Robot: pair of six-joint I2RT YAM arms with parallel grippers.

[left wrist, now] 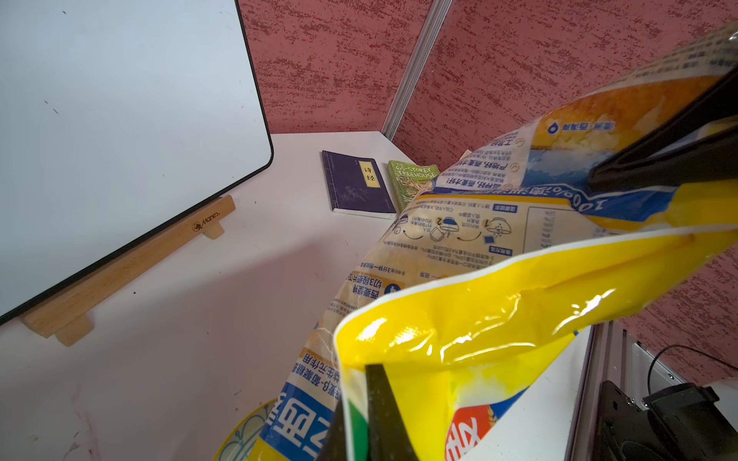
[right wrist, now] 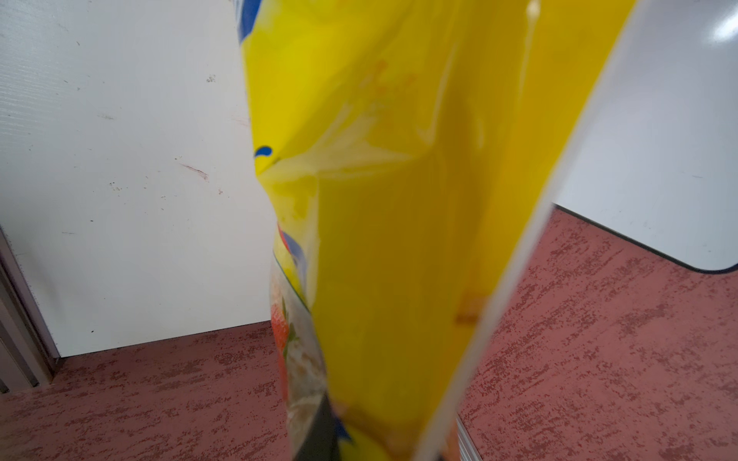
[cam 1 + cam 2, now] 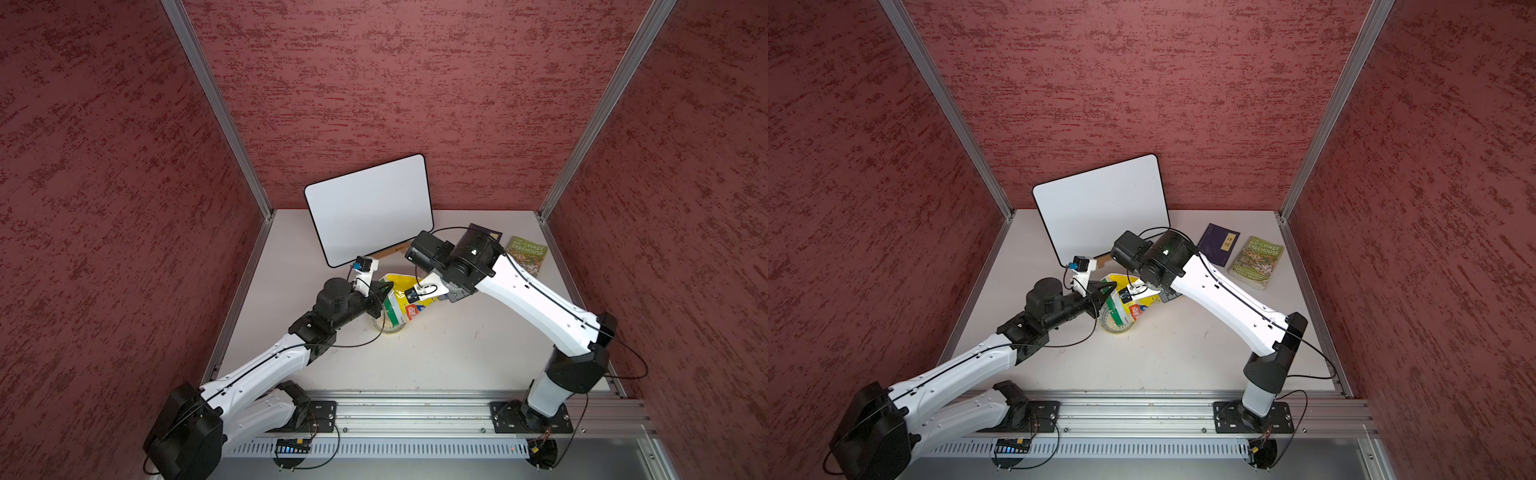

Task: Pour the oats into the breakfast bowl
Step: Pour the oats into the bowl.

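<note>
The yellow bag (image 3: 401, 293) of oats hangs tilted between both grippers, mouth down over the breakfast bowl (image 3: 390, 330). Pale oats (image 3: 383, 322) lie in the bowl. My left gripper (image 3: 384, 293) is shut on the bag's green-white top edge, seen close in the left wrist view, where the left gripper (image 1: 357, 431) pinches the bag (image 1: 479, 319). My right gripper (image 3: 422, 299) is shut on the bag's other end; one of its black fingers (image 1: 659, 159) presses on the print. In the right wrist view the bag (image 2: 399, 239) fills the middle. The bowl's rim (image 1: 243, 435) peeks out under the bag.
A whiteboard (image 3: 368, 208) on a wooden stand (image 1: 131, 271) leans at the back. Two books lie at the back right: a dark blue one (image 3: 1219, 245) and a green one (image 3: 1256, 262). An aluminium rail (image 3: 415, 411) runs along the table's front edge.
</note>
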